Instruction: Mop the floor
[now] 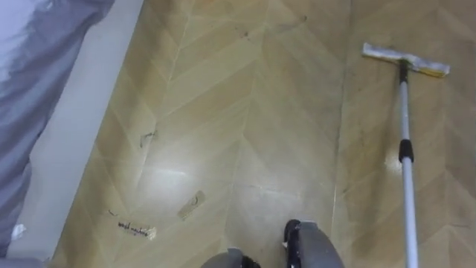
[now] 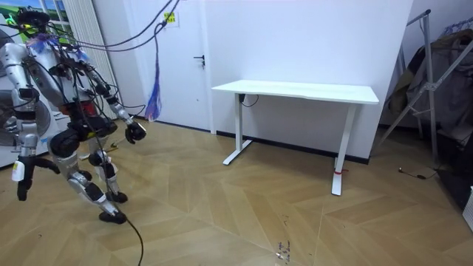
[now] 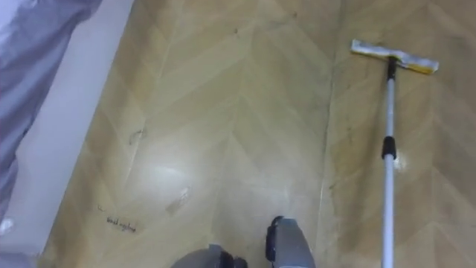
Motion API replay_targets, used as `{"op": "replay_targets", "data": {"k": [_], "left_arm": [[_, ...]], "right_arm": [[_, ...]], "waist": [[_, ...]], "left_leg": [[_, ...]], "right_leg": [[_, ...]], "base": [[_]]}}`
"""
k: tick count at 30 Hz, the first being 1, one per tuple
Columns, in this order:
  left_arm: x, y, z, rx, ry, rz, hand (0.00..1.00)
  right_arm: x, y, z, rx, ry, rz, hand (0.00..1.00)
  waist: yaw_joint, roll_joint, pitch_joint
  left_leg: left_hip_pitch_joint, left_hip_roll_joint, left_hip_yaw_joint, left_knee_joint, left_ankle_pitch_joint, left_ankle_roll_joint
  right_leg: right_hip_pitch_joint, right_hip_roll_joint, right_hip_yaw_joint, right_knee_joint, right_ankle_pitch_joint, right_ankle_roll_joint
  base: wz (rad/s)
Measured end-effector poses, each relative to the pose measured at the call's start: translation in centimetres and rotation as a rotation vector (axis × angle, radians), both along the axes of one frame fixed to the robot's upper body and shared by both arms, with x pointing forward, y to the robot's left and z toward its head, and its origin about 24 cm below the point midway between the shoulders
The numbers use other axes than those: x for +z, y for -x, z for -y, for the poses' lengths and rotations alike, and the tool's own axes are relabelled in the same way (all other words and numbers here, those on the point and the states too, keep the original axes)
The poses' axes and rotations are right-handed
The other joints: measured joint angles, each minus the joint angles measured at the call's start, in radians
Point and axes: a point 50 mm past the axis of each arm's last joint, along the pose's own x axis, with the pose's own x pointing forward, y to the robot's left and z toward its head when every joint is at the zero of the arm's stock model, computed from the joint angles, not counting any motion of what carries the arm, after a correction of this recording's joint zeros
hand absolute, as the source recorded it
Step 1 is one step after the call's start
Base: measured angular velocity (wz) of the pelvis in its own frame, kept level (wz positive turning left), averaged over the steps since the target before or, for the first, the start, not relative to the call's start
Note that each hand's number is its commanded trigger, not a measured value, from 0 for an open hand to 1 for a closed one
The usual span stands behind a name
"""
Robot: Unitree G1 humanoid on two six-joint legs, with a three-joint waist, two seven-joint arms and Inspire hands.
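Nothing you can actually read in these, tbh. Closest thing is a little strip [image 1: 135, 230] lying on the floor [image 1: 245, 112] with dark squiggly marks along it. Could be print or handwriting, but it's way too blurry to make out a single letter. In the room view there's a small yellow tag [image 2: 171, 18] up high near the door [image 2: 185, 74], with something dark on it, and that's too tiny to read as well. There's also a small red mark low on one leg of the table [image 2: 340, 171], but I can't tell if that's a label or just tape.
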Motion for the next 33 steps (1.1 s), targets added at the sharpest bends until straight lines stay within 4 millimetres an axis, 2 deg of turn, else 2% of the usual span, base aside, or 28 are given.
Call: {"op": "replay_targets", "data": {"k": [1,2,3,4,5,6,7,8,9,10,11,12,13,14,15,16,17,18,19,20,21,23,24,26,28,30,31,33], "left_arm": [[0.0,0.2,0.0,0.003,-0.001,-0.009,0.00],[-0.1,0.9,0.0,0.003,-0.002,-0.027,0.00],[-0.2,1.2,0.2,-0.008,-0.001,-0.038,0.00],[-0.2,1.2,0.2,-0.009,-0.001,-0.036,0.00],[-0.2,1.1,0.1,-0.008,-0.006,-0.030,0.00],[0.0,0.7,-0.1,-0.009,-0.011,-0.007,0.00],[0.1,0.6,-0.4,-0.009,-0.017,0.006,0.00],[0.2,0.6,-0.6,-0.012,-0.020,0.009,0.00],[0.2,1.1,-0.9,-0.012,-0.025,0.004,0.00],[0.2,1.5,-1.2,-0.006,-0.026,-0.010,0.00],[0.2,1.6,-1.3,-0.004,-0.024,-0.016,0.00],[0.3,1.3,-1.3,-0.010,-0.016,-0.012,0.00],[0.3,0.8,-1.2,-0.017,0.000,-0.005,0.00],[0.3,0.6,-1.2,-0.019,0.009,-0.003,0.00],[0.3,0.1,-0.9,-0.026,0.024,0.006,0.00],[0.3,-0.2,-0.6,-0.029,0.035,0.017,0.00],[0.3,-0.3,-0.4,-0.028,0.041,0.025,0.00],[0.2,-0.5,-0.1,-0.028,0.050,0.033,0.00],[0.2,-0.5,0.1,-0.024,0.055,0.036,0.00],[0.2,-0.5,0.2,-0.021,0.057,0.036,0.00],[0.1,-0.5,0.3,-0.024,0.059,0.034,0.00],[0.1,-0.5,0.4,-0.039,0.053,0.032,0.00],[0.0,-0.5,0.5,-0.046,0.052,0.025,0.00],[0.0,-0.5,0.7,-0.046,0.057,0.024,0.00],[-0.1,-0.5,1.1,-0.043,0.064,0.020,0.00],[-0.2,-0.3,1.4,-0.039,0.071,0.011,0.00],[-0.3,-0.2,1.5,-0.038,0.072,0.003,0.00],[-0.3,-0.2,1.4,-0.033,0.067,0.002,0.00]], "right_arm": [[0.1,-0.6,0.2,0.008,0.004,0.009,1.00],[0.5,-2.4,0.5,0.026,0.013,0.032,1.00],[1.0,-4.5,1.0,0.037,0.023,0.068,1.00],[1.7,-6.9,1.2,0.051,0.029,0.120,1.00],[2.2,-8.5,1.3,0.056,0.030,0.156,1.00],[3.2,-11.3,1.4,0.055,0.029,0.234,1.00],[4.1,-13.5,1.4,0.052,0.028,0.305,1.00],[4.5,-14.4,1.3,0.058,0.027,0.333,1.00],[5.2,-16.1,1.1,0.061,0.020,0.388,1.00],[5.4,-16.4,1.1,0.041,0.007,0.414,1.00],[5.3,-16.2,1.2,0.030,0.002,0.415,1.00],[5.0,-15.3,1.4,-0.001,-0.007,0.403,1.00],[4.4,-14.0,1.7,-0.028,-0.015,0.380,1.00],[4.2,-13.3,1.7,-0.040,-0.021,0.365,1.00],[3.6,-11.6,2.2,-0.062,-0.023,0.332,1.00],[3.3,-9.4,3.1,-0.076,0.000,0.282,1.00],[3.1,-8.1,3.6,-0.084,0.019,0.247,1.00],[2.6,-5.3,4.0,-0.088,0.052,0.165,1.00],[2.1,-2.8,4.0,-0.092,0.076,0.096,1.00],[1.8,-1.5,3.8,-0.098,0.079,0.065,1.00],[1.4,0.3,3.3,-0.107,0.083,0.021,1.00],[0.5,1.3,1.3,-0.111,0.050,0.001,1.00],[-0.1,1.8,0.1,-0.115,0.021,-0.004,1.00],[-0.6,2.2,-1.3,-0.124,-0.012,-0.009,1.00],[-0.8,2.3,-1.9,-0.121,-0.030,-0.013,1.00],[-0.8,2.3,-1.9,-0.123,-0.032,-0.017,1.00],[-0.7,2.0,-1.8,-0.121,-0.033,-0.016,1.00],[-0.6,0.6,-1.7,-0.117,-0.034,0.000,1.00]], "waist": [[0.002,-0.004,0.0012],[0.012,-0.016,0.0008],[0.036,-0.032,0.0084],[0.061,-0.048,0.0090],[0.069,-0.056,0.0098],[0.085,-0.070,0.0186],[0.104,-0.079,0.0239],[0.112,-0.086,0.0259],[0.119,-0.088,0.0276],[0.111,-0.091,0.0232],[0.104,-0.090,0.0160],[0.096,-0.083,0.0146],[0.096,-0.075,0.0151],[0.097,-0.074,0.0158],[0.095,-0.065,0.0141],[0.088,-0.049,0.0143],[0.080,-0.036,0.0124],[0.070,-0.011,0.0103],[0.053,0.007,0.0074],[0.045,0.016,0.0013],[0.035,0.032,-0.0094],[0.006,0.039,-0.0066],[-0.021,0.039,-0.0060],[-0.042,0.029,-0.0001],[-0.050,0.012,0.0065],[-0.044,0.002,0.0072],[-0.043,-0.003,0.0097],[-0.036,-0.012,0.0102]], "left_leg": [[-0.012,0.010,0.009,0.048,0.012,-0.022],[-0.034,0.028,0.023,0.130,0.041,-0.065],[-0.059,0.043,0.027,0.209,0.092,-0.098],[-0.098,0.052,0.029,0.274,0.145,-0.112],[-0.120,0.054,0.023,0.268,0.139,-0.105],[-0.175,0.061,0.010,0.209,0.123,-0.092],[-0.227,0.074,0.010,0.110,0.126,-0.098],[-0.246,0.080,0.006,0.039,0.133,-0.104],[-0.269,0.090,-0.007,-0.085,0.186,-0.101],[-0.273,0.082,-0.007,-0.123,0.245,-0.087],[-0.262,0.074,-0.003,-0.129,0.256,-0.068],[-0.245,0.072,0.015,-0.128,0.264,-0.039],[-0.233,0.067,0.023,-0.120,0.248,-0.005],[-0.227,0.057,0.025,-0.120,0.239,0.003],[-0.219,0.035,0.022,-0.121,0.223,0.016],[-0.210,0.010,0.022,-0.120,0.213,0.036],[-0.205,-0.004,0.019,-0.117,0.207,0.046],[-0.192,-0.026,0.017,-0.111,0.191,0.061],[-0.176,-0.048,0.010,-0.110,0.178,0.073],[-0.172,-0.057,0.004,-0.111,0.172,0.078],[-0.169,-0.062,-0.009,-0.114,0.160,0.082],[-0.157,-0.066,-0.012,-0.135,0.158,0.084],[-0.143,-0.067,-0.012,-0.149,0.158,0.087],[-0.116,-0.070,-0.011,-0.165,0.153,0.088],[-0.070,-0.071,-0.015,-0.175,0.133,0.081],[-0.037,-0.067,-0.018,-0.171,0.112,0.070],[-0.014,-0.065,-0.023,-0.169,0.101,0.061],[0.016,-0.054,-0.020,-0.167,0.088,0.047]], "right_leg": [[0.004,0.004,0.000,0.015,-0.009,-0.011],[0.012,0.018,0.012,0.041,-0.033,-0.021],[0.023,0.036,0.027,0.054,-0.051,-0.030],[0.028,0.047,0.045,0.059,-0.063,-0.033],[0.028,0.049,0.049,0.059,-0.067,-0.035],[0.029,0.050,0.056,0.059,-0.072,-0.033],[0.036,0.056,0.067,0.055,-0.073,-0.022],[0.041,0.055,0.069,0.053,-0.079,-0.022],[0.061,0.053,0.065,0.051,-0.097,-0.015],[0.088,0.034,0.056,0.054,-0.124,-0.001],[0.102,0.021,0.046,0.054,-0.140,0.009],[0.133,-0.003,0.022,0.052,-0.163,0.024],[0.152,-0.022,0.006,0.049,-0.181,0.035],[0.160,-0.032,0.005,0.052,-0.185,0.041],[0.161,-0.044,0.007,0.071,-0.183,0.046],[0.157,-0.062,0.012,0.122,-0.166,0.075],[0.152,-0.071,0.017,0.150,-0.155,0.089],[0.135,-0.084,0.035,0.213,-0.120,0.104],[0.107,-0.092,0.055,0.275,-0.072,0.108],[0.095,-0.089,0.067,0.300,-0.050,0.110],[0.063,-0.073,0.086,0.323,-0.040,0.110],[0.002,-0.049,0.098,0.292,-0.049,0.109],[-0.024,-0.036,0.093,0.219,-0.050,0.110],[-0.033,-0.026,0.074,0.051,-0.037,0.096],[-0.016,-0.021,0.039,-0.066,0.020,0.053],[0.025,-0.020,0.027,-0.070,0.041,0.031],[0.047,-0.020,0.020,-0.063,0.029,0.017],[0.078,-0.015,0.008,-0.060,0.012,0.006]], "base": [[-0.24],[-0.46],[-0.61],[-0.49],[-0.23],[-0.13],[-0.12],[-0.13],[0.16],[0.42],[0.83],[0.89],[0.76],[0.48],[0.38],[0.44],[0.46],[0.41],[0.34],[0.19],[0.00],[0.04],[0.12],[0.05],[0.00],[-0.05],[0.00],[-0.02]]}}
